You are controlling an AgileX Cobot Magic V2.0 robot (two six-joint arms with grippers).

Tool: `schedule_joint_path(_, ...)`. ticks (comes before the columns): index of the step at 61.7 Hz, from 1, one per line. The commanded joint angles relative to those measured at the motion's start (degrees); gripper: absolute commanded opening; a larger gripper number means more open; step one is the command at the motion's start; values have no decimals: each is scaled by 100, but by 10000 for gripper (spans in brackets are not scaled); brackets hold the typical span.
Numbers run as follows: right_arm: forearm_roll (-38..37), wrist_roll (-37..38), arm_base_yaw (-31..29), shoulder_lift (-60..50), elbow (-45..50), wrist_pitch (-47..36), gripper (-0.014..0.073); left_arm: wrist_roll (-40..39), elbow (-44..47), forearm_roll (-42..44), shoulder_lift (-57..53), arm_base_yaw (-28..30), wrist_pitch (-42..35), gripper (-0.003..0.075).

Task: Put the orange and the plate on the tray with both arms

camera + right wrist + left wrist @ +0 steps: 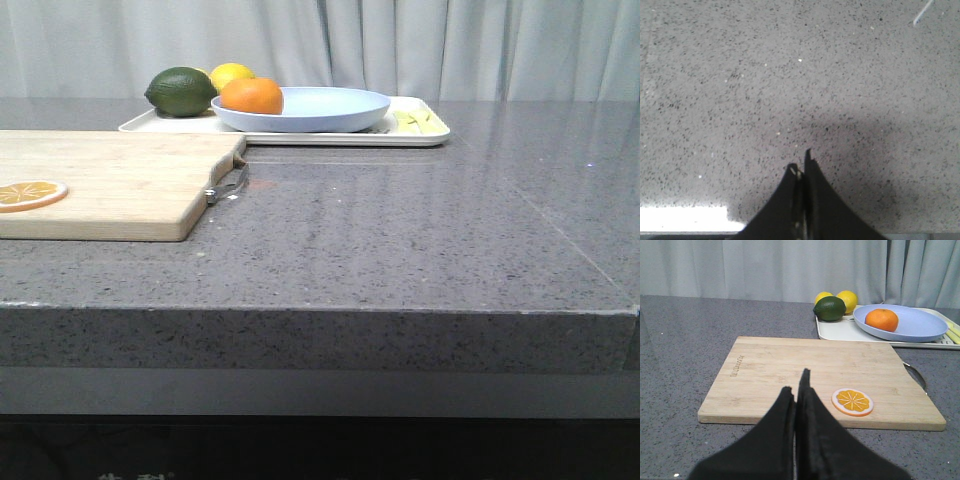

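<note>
The orange (252,95) lies in the pale blue plate (330,110), and the plate rests on the cream-white tray (420,135) at the back of the table. In the left wrist view the orange (881,320) sits in the plate (920,325) on the tray (832,330). My left gripper (796,385) is shut and empty, hanging over the near edge of the wooden cutting board (790,375). My right gripper (800,162) is shut and empty above bare grey countertop. Neither gripper shows in the front view.
A dark green avocado (181,91) and a yellow lemon (232,75) sit on the tray's left end. The cutting board (110,185) with a metal handle (228,185) lies front left, an orange slice (32,194) on it. The table's front edge (320,310) is near.
</note>
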Motion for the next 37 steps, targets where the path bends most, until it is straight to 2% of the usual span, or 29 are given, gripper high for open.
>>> schedule_joint_path(1,9,-74,22,-724,504,-1057,-67,-39,-138,-23,-36,4,-459,-18)
schedule_joint_path(22,9,-74,558,-3218,2464,-2878,-67,-39,-138,-23,-36,4,-459,-18)
schedule_joint_path(37,9,-74,564,-4224,2960,-3533,-67,-39,-138,-23,-36,4,-459,-18)
